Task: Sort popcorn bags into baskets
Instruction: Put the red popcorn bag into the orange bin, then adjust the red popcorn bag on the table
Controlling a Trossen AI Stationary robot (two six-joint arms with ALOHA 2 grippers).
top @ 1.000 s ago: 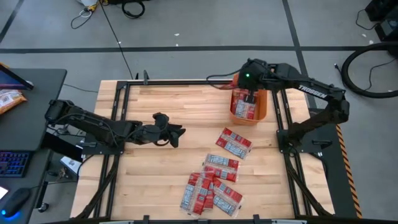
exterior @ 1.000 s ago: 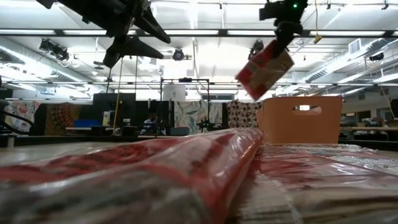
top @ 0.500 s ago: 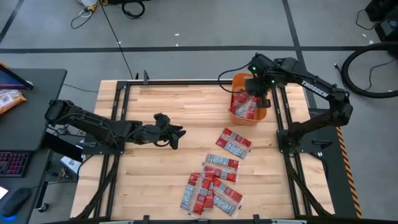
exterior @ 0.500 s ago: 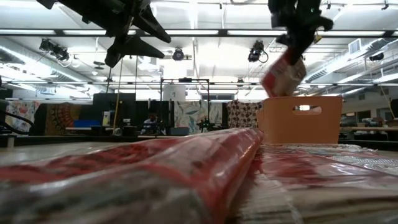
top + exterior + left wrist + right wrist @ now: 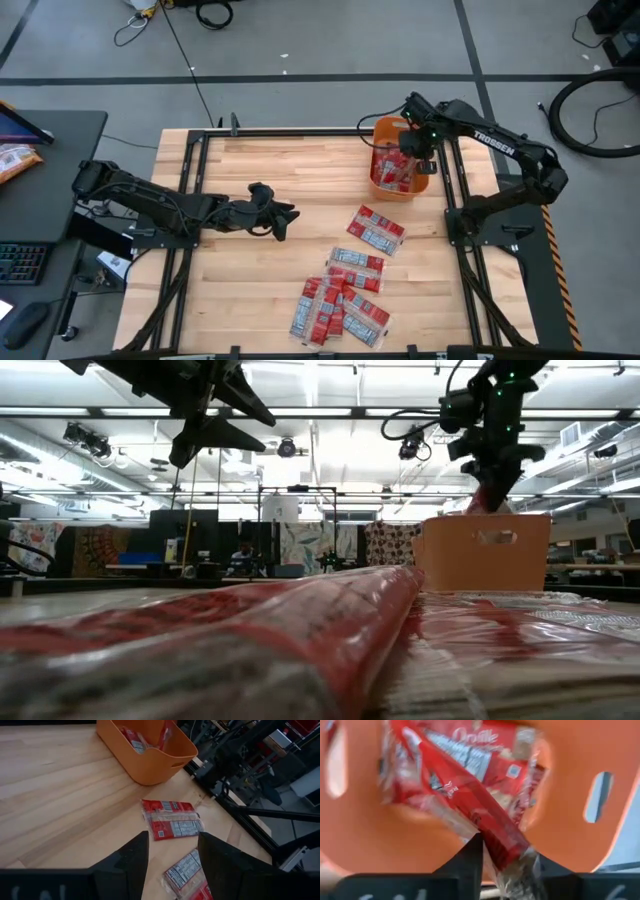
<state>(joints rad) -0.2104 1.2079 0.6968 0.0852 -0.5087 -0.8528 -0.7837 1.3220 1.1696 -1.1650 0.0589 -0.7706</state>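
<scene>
moved: right tool (image 5: 412, 152) has carried its bag (image 5: 470, 810) down into the basket (image 5: 382, 131).
right tool: you still pinch the bag's end.
left tool (image 5: 281, 218): released, idle mid-surface.
bags (image 5: 340, 290): light, crinkly, slippery; take them by an edge.

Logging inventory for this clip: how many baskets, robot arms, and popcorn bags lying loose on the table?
Baskets: 1
Robot arms: 2, the left arm and the right arm
Loose popcorn bags: at least 5; the pile overlaps, so the exact count is unclear
Total: at least 8
</scene>
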